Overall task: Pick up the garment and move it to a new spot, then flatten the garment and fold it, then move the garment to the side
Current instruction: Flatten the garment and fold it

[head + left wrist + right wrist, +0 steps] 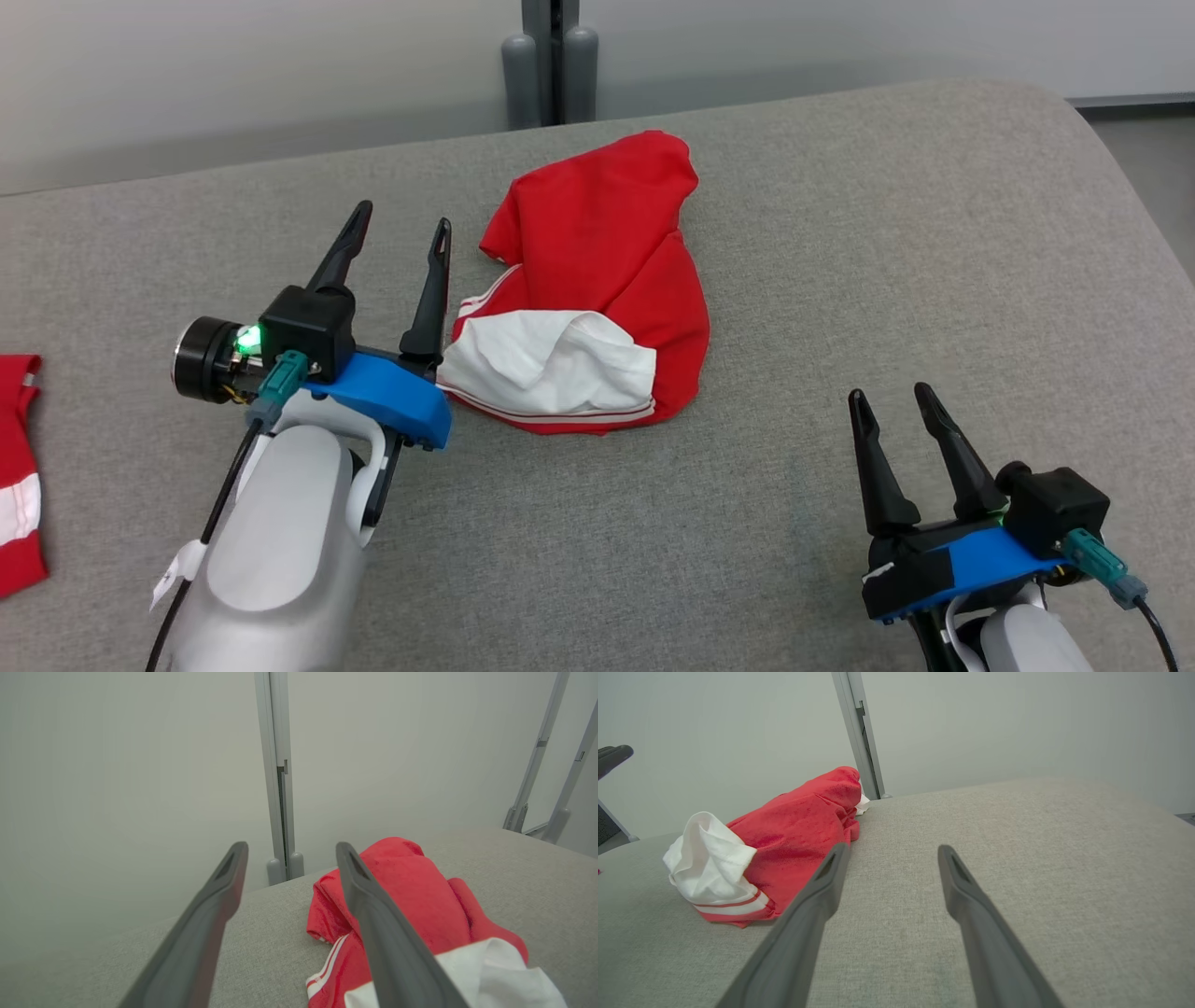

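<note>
Garment (597, 280), red cloth with white panel and stripes, lies crumpled mid-far on the grey fabric-covered tabletop (887, 280). Pale wall (233, 75) and a grey upright post (551, 65) stand behind. Left gripper (402, 215), fingers wide and holding nothing, sits just beside its left edge. Right gripper (888, 392), fingers likewise spread and unladen, is well apart. A second red-and-white cloth (19, 467) lies at the far left.
</note>
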Available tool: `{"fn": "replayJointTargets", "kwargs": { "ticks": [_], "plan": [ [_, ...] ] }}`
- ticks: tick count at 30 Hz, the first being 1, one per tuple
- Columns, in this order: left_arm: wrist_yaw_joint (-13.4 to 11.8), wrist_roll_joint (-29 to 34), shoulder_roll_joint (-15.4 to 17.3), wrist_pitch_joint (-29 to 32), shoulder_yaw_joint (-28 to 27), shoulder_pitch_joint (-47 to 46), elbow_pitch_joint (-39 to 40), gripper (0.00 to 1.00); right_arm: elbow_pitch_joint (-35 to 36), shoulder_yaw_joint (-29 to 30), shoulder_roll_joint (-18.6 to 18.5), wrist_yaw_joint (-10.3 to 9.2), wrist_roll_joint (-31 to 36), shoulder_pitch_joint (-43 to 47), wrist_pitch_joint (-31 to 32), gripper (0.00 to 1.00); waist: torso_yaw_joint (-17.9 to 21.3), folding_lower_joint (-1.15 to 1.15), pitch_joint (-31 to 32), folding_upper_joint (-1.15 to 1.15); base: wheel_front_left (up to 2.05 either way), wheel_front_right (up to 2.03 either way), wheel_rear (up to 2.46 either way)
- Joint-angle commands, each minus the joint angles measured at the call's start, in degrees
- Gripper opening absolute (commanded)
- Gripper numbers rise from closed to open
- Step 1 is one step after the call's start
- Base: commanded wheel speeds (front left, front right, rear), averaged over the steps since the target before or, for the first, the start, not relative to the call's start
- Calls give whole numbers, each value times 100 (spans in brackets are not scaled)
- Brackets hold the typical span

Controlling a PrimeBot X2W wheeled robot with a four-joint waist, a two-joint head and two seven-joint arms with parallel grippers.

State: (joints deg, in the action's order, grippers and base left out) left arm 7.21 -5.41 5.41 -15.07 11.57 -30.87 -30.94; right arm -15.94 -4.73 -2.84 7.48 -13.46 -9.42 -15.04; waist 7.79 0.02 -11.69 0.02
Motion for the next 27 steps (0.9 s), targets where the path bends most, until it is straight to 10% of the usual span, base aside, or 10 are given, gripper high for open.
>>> {"fn": "replayJointTargets", "kwargs": {
  "ticks": [1,27],
  "plan": [
    [40,-49,72,-16,68,-130,-147,100,16,-5,-9,3,-51,-77,-22,100,39,-2,-57,-2,0,0,0],
    [27,-1617,41,509,2501,-851,-3646,100,-48,5,-10,3,-46,-258,-22,100,352,-2,-310,-2,0,0,0]
  ]
}}
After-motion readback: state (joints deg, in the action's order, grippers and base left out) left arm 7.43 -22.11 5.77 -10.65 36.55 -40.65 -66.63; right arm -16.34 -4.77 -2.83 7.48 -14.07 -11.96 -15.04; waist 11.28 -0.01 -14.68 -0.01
